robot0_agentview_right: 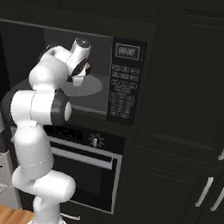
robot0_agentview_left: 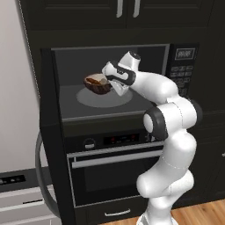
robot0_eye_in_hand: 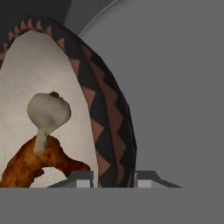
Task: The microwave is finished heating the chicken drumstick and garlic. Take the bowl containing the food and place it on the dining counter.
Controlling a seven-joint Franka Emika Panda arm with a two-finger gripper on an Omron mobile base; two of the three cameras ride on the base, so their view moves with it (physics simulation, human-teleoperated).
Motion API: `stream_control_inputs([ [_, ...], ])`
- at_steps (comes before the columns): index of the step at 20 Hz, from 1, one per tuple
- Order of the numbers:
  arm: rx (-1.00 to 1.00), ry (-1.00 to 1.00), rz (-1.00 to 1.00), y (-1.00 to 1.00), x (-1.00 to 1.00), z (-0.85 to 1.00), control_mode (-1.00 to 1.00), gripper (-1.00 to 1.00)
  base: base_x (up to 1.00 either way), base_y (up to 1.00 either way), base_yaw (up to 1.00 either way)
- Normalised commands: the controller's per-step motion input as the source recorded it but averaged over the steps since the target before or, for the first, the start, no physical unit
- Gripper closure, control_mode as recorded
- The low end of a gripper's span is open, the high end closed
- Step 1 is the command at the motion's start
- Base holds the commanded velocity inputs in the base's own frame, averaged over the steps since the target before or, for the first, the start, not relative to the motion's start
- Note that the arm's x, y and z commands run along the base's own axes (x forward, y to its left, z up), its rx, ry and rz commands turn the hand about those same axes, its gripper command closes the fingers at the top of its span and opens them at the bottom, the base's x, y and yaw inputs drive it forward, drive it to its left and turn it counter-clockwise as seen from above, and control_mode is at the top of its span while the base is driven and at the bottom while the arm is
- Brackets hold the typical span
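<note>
inside the open microwave [robot0_agentview_left: 110, 88], the gripper [robot0_eye_in_hand: 113, 179] clamps the bowl [robot0_agentview_left: 98, 83]'s rim, lifted above the turntable [robot0_agentview_left: 105, 97]; drawing it out level comes next.

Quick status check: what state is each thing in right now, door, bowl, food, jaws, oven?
microwave: door swung open to the left.
bowl: lifted above the turntable, tilted.
gripper: jaws clamped on the bowl's rim, one finger inside, one outside.
chicken drumstick: inside the bowl.
garlic: inside the bowl, resting on the drumstick.
oven: door closed.
</note>
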Motion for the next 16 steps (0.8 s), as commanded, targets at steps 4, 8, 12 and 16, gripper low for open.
stream_control_inputs([
  [4,0.00,0.00,0.00,0.00,0.00,0.00,-1.00,1.00,0.00,0.00,0.00],
  [8,0.00,0.00,0.00,-0.01,-0.07,0.00,-1.00,1.00,0.00,0.00,0.00],
  [12,0.00,0.00,0.00,-0.05,-0.29,0.00,-1.00,1.00,0.00,0.00,0.00],
  [16,0.01,-0.01,0.00,-0.16,-0.46,0.00,-1.00,1.00,0.00,0.00,0.00],
])
